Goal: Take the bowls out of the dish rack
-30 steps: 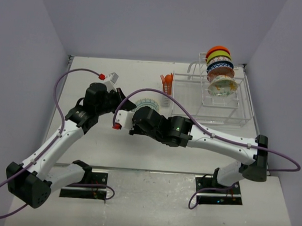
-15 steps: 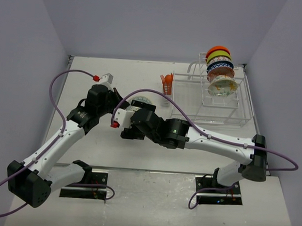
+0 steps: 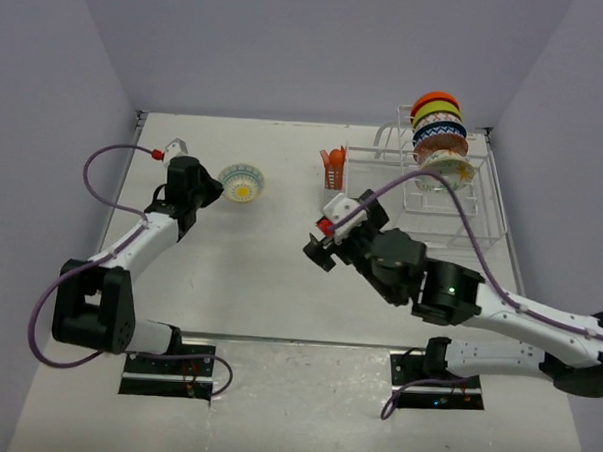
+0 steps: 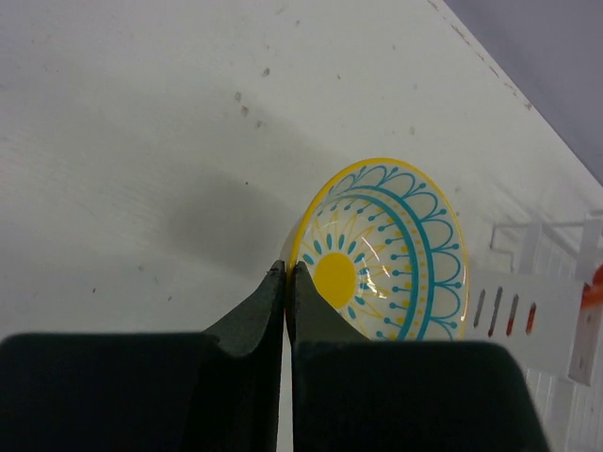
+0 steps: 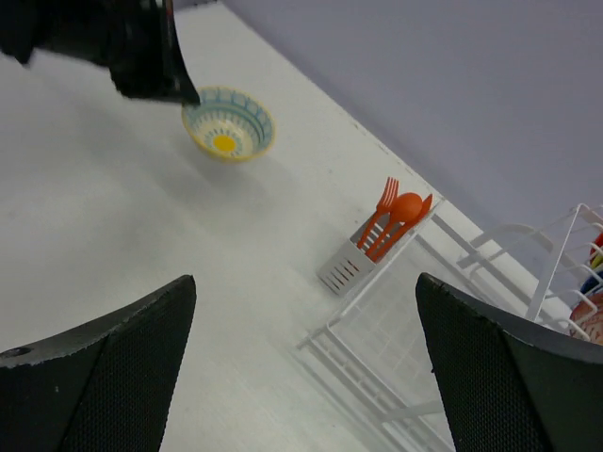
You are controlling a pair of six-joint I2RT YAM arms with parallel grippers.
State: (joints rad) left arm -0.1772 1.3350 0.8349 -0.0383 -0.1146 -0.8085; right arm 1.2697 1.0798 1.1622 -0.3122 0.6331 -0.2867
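A pale bowl (image 3: 242, 183) with a yellow centre and teal pattern hangs tilted just above the table at the far left. My left gripper (image 3: 214, 188) is shut on its rim; in the left wrist view the fingers (image 4: 285, 270) pinch the bowl's (image 4: 386, 254) near edge. My right gripper (image 3: 319, 250) stands open and holds nothing over the table's middle, left of the dish rack (image 3: 483, 237). Several bowls (image 3: 439, 132) stand on edge in the rack's tall section, orange on top. The right wrist view shows its wide jaws (image 5: 303, 282), the held bowl (image 5: 229, 124) and the rack (image 5: 377, 350).
A utensil holder with an orange fork and spoon (image 3: 332, 165) hangs on the rack's left end, also in the right wrist view (image 5: 377, 247). Purple walls close in the table's left, far and right sides. The arm bases sit at the near edge.
The right gripper has opened, let go of the bowl and pulled back to the right. The left arm has carried the bowl away to the far left.
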